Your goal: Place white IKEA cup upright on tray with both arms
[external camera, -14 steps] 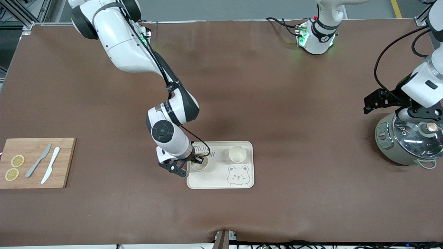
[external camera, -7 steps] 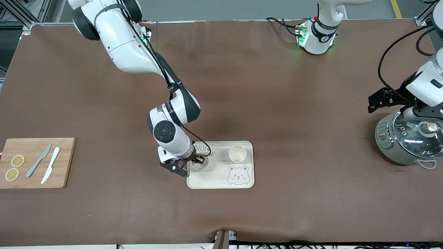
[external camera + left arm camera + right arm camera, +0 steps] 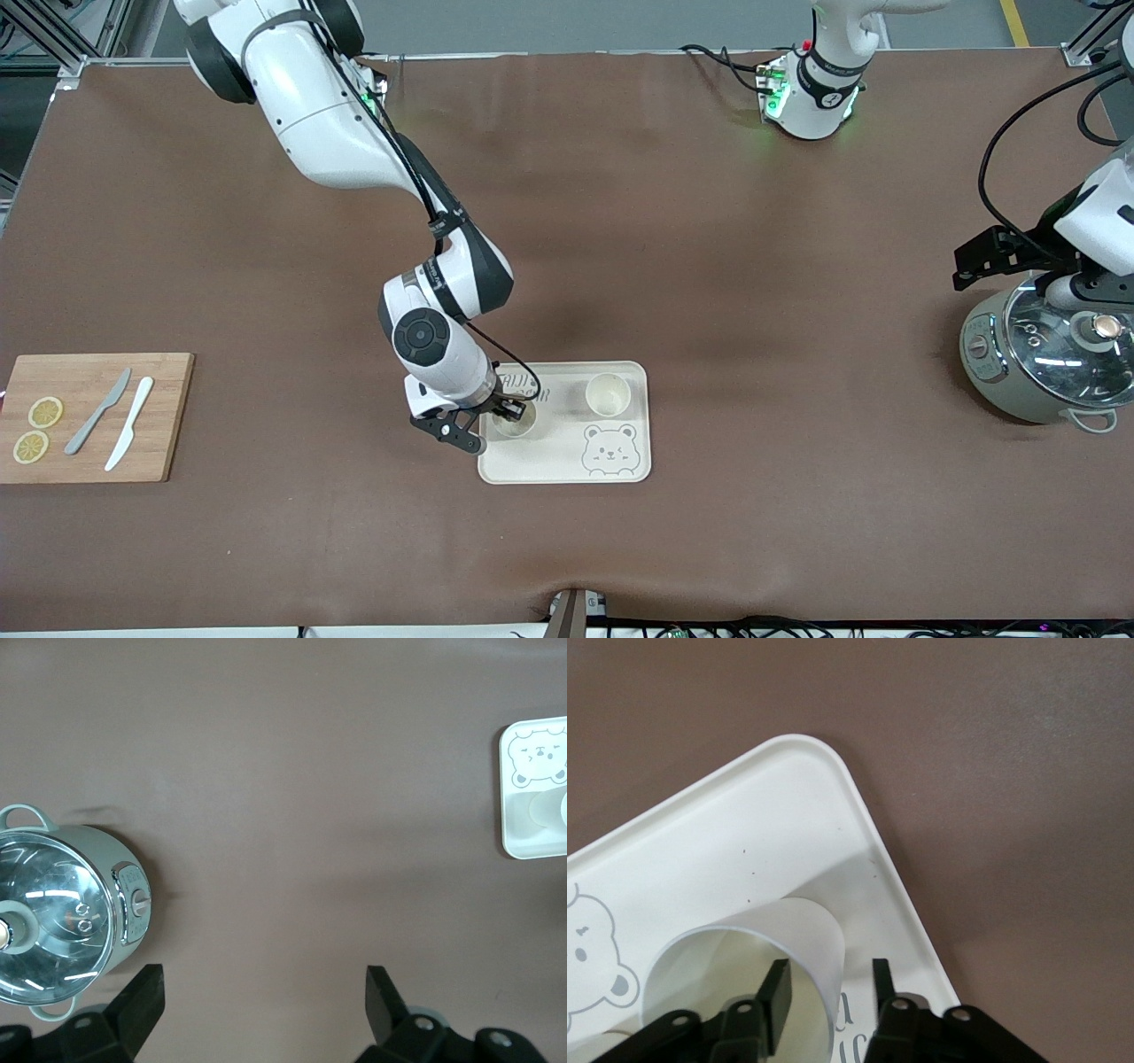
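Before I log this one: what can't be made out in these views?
1. Tray lettering: in the front view, the right gripper and its cable cover part of it. In the right wrist view, the cup hides it.
2. Cup's base: in the right wrist view, the cup's own wall and a gripper finger hide it. The open fingers straddle its wall.
3. Pot panel markings: too small in the front view. The open left gripper waits over the table beside it.

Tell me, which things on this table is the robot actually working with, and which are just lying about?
In the job:
- tray
- white cup on it, wall between the right gripper fingers
- second cup, upright on the tray

Lying about:
- cutting board with lemon slices and two knives
- lidded pot, below the waiting, open left gripper
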`<state>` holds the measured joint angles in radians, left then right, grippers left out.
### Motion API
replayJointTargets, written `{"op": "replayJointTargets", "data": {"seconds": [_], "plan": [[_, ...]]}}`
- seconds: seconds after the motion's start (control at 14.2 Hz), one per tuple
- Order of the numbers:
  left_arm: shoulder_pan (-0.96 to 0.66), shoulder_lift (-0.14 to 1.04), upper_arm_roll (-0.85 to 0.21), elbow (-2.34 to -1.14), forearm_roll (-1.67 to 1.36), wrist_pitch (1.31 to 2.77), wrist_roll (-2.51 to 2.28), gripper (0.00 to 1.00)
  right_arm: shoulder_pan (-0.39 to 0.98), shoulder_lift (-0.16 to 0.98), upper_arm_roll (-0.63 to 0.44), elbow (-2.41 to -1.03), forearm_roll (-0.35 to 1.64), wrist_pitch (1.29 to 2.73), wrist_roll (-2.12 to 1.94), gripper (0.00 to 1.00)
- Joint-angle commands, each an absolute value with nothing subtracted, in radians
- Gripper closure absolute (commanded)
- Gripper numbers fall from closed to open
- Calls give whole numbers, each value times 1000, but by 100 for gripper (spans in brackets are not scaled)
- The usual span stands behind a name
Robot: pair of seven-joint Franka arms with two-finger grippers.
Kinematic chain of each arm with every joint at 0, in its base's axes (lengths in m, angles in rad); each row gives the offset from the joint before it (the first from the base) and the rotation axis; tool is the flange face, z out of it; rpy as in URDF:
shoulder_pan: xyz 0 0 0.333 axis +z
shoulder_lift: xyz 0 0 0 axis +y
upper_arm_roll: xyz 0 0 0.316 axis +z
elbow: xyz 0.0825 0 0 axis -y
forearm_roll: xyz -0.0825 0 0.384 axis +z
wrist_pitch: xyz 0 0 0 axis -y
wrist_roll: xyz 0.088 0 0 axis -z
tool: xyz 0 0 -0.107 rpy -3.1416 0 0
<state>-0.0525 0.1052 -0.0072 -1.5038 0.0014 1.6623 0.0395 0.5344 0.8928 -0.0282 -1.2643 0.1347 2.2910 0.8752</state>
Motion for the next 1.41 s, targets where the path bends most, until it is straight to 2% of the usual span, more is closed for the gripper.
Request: {"op": "replayJointTargets", "data": {"seconds": [0.0, 0.35, 0.63, 0.91, 1.13, 1.34], "plan": [[-54, 100, -8, -1488, 9, 1651, 57, 0, 538, 862, -38, -1256, 140, 2276, 876, 0], [-54, 100, -8, -1496, 21, 1605, 158, 0, 519, 691, -40, -1256, 138, 1992, 873, 0], [-60, 101, -14, -1497, 21, 1595, 161, 0, 471, 479, -48, -1256, 133, 1681, 726, 0], [-55, 112, -14, -1500, 21, 1597, 161, 0, 330, 249, -49, -1259, 127, 1413, 458, 0], [-52, 112, -11, -1497, 21, 1598, 161, 0, 157, 148, -49, -1279, 114, 1313, 226, 0], [-54, 112, -9, -1493, 21, 1609, 156, 0, 54, 118, -49, -1315, 51, 1336, 66, 0]]}}
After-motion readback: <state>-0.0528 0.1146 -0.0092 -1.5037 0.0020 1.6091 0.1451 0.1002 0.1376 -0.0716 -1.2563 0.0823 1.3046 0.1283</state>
